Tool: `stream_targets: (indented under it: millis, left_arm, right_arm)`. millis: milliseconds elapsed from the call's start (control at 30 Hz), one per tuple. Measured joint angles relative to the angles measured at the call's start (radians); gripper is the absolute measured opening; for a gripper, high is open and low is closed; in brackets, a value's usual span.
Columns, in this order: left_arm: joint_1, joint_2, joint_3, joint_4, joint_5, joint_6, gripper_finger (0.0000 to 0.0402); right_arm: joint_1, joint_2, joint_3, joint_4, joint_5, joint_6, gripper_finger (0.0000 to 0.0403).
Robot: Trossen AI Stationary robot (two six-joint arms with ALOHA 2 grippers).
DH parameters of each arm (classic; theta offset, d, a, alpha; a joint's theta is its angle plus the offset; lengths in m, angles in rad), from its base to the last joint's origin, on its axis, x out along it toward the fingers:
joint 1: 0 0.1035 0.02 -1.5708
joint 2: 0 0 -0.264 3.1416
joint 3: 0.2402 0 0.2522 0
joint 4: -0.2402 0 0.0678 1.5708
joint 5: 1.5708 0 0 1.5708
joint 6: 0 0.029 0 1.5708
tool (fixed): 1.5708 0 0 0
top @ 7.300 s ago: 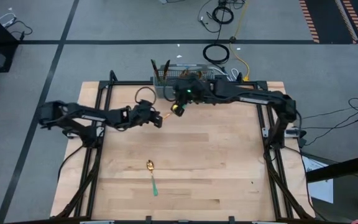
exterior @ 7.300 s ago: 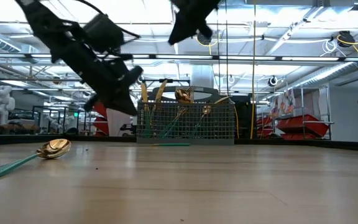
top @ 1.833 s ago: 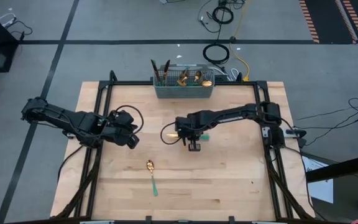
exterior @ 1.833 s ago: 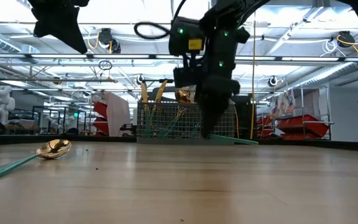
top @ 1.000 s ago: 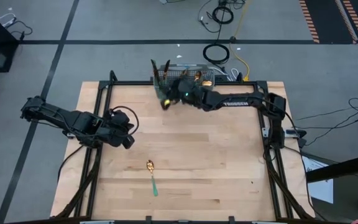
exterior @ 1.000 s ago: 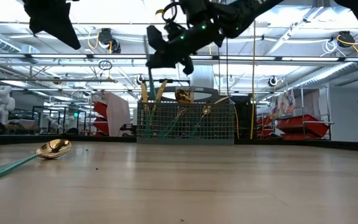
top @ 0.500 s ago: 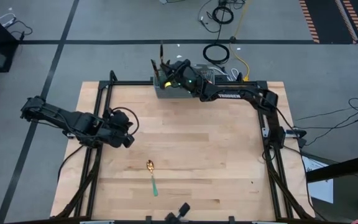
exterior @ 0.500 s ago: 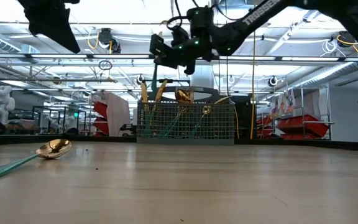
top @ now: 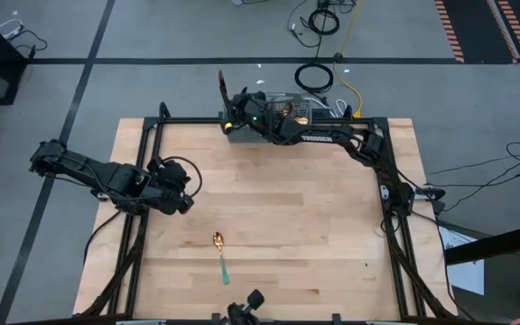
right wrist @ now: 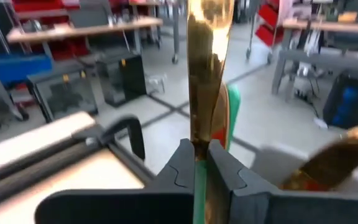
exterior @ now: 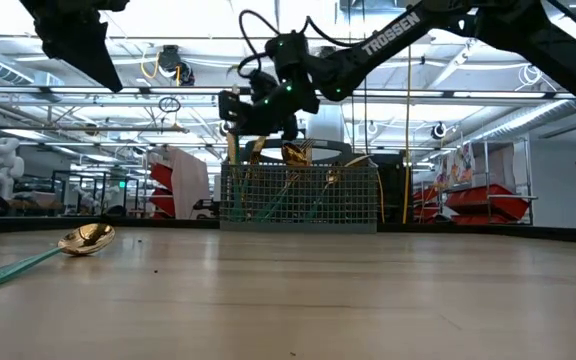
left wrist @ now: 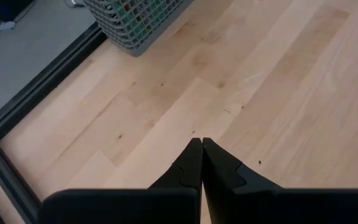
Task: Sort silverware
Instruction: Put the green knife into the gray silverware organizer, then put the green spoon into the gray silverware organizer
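Observation:
My right gripper [right wrist: 201, 152] is shut on one piece of silverware [right wrist: 207, 68] with a long gold head and a teal handle. It hovers over the left end of the grey wire-mesh basket [top: 283, 125] at the table's far edge. More silverware [exterior: 298, 155] stands in the basket, gold heads up. A gold spoon [top: 219, 255] lies flat on the table near the near edge. My left gripper [left wrist: 201, 144] is shut and holds nothing, above the table's left side [top: 181, 204]. My right gripper pinches the piece between its two fingers where the teal handle meets the gold head [right wrist: 199, 163]. The fingers [right wrist: 180, 163] lie along the piece, and the gold head runs out past their tips. The piece is lifted clear of the table.
The basket [exterior: 298, 198] stands at the middle of the far edge. A black frame rail [top: 138, 171] borders the table. Bare wood [top: 314, 226] spreads between the spoon and the basket. A small dark object [top: 244, 312] shows at the near edge.
My right gripper has carried the piece toward the far edge, from over the wood in front of the basket to above the basket's left end, with the arm stretching out. My left arm has risen and moved left. The dark object at the near edge has come into view.

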Motion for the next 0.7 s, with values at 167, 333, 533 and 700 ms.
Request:
stream_targets:
  millis: [167, 333, 533, 700]
  left_arm:
    - [0.000, 0.000, 0.000, -0.001, 0.000, 0.001, 0.0009]
    - [0.000, 0.000, 0.000, 0.000, 0.000, 0.001, 0.0009]
    - [-0.014, 0.000, 0.000, 0.001, 0.008, 0.008, 0.0009]
    - [-0.046, 0.027, -0.001, 0.077, 0.078, 0.235, 0.0009]
  right_arm:
    - [-0.002, 0.000, 0.000, -0.070, -0.003, 0.027, 0.0024]
    - [-0.002, -0.014, 0.000, -0.058, -0.011, 0.026, 0.0093]
    - [0.006, -0.064, 0.000, -0.079, -0.037, 0.010, 0.0166]
    - [0.032, -0.228, -0.001, -0.143, -0.091, -0.126, 0.0186]
